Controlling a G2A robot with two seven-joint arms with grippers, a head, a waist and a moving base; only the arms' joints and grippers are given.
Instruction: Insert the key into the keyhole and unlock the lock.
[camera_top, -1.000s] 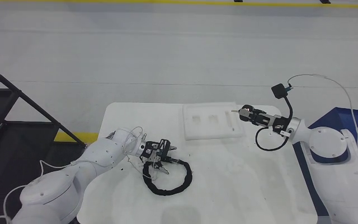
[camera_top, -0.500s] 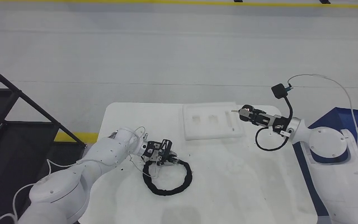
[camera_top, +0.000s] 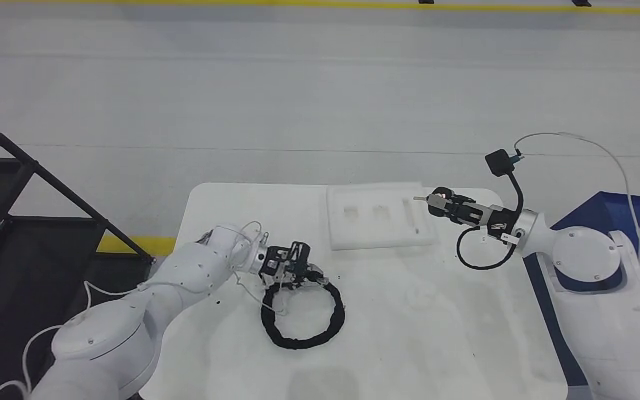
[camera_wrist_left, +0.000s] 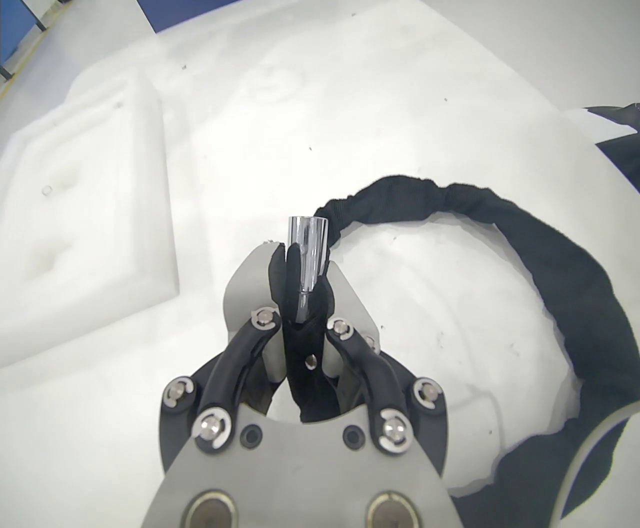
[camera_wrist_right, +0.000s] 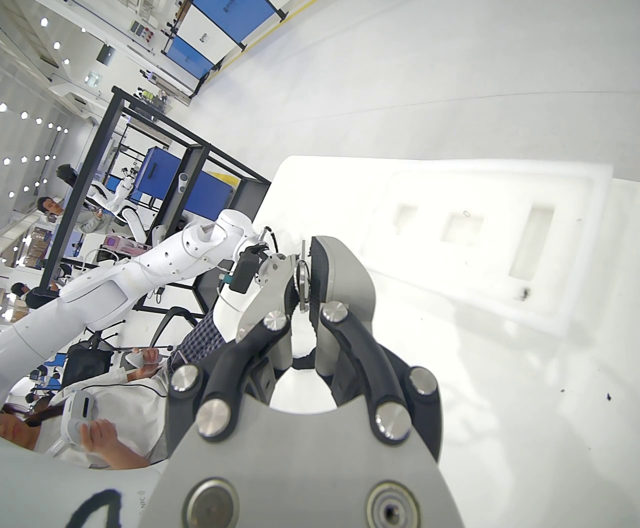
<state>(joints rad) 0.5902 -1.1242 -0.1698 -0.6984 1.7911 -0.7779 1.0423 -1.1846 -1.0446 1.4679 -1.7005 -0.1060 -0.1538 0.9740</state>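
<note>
Chrome end outward, held lock (camera_wrist_left: 306, 245) tight in left claw (camera_wrist_left: 300, 262), lower left of top view, long axis rightward. Pinched key (camera_wrist_right: 302, 286) in right claw (camera_wrist_right: 302, 257), upper right, tip leftward, well apart. Likely needed that gap closed end-on.

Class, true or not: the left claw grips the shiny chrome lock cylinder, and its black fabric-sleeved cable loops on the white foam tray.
No. The left claw grips the shiny chrome lock cylinder, but its black fabric-sleeved cable loops on the white table, off the white foam tray: see the top view.
</note>
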